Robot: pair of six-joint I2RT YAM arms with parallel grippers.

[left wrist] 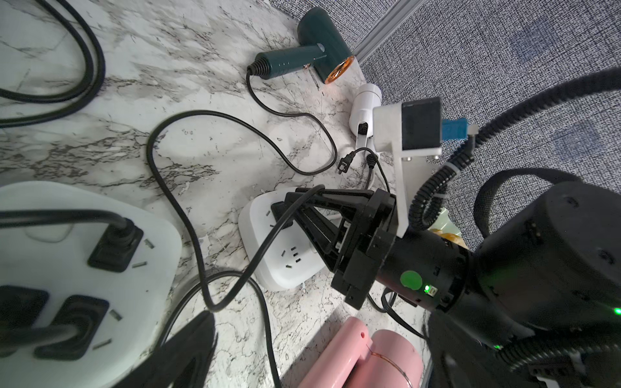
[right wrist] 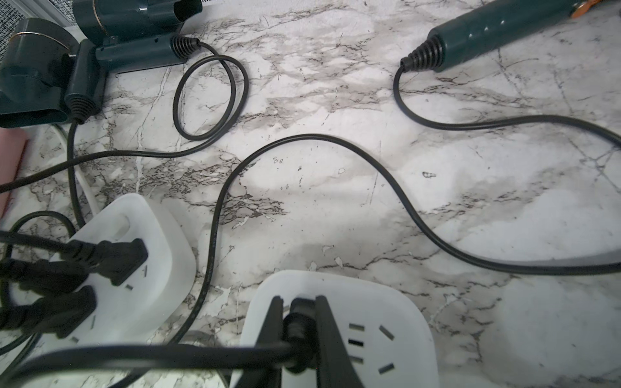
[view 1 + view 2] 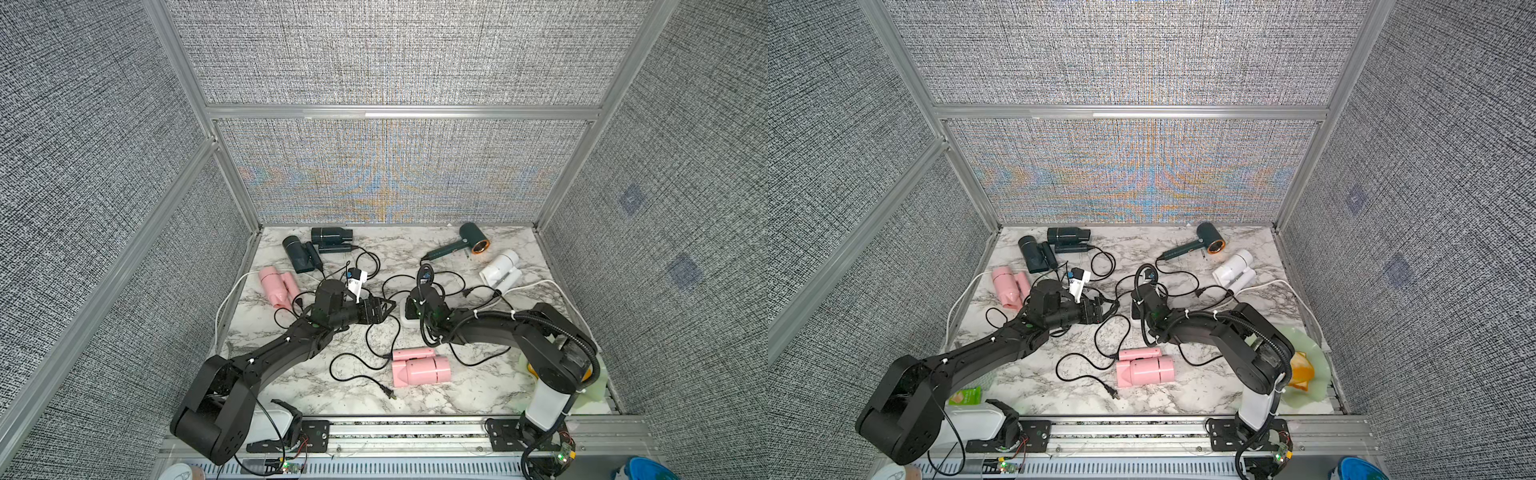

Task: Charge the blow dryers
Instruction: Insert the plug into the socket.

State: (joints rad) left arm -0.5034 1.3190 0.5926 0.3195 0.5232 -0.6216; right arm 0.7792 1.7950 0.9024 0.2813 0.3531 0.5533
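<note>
White socket block on my left side already carries three black plugs, so I count the job as half done. My right gripper is clamped on a fourth plug, which stands prongs-down on the second block; I cannot tell whether it is fully seated. My left gripper hangs spread wide and empty above the first block. Two plugs are left to do, both lying free on the marble: one loose plug by the near pink dryer, and another plug beside the white dryer. The pink dryer lies between my arms. Its barrel runs across the table with the nozzle toward my left side and the folded handle alongside it.
</note>
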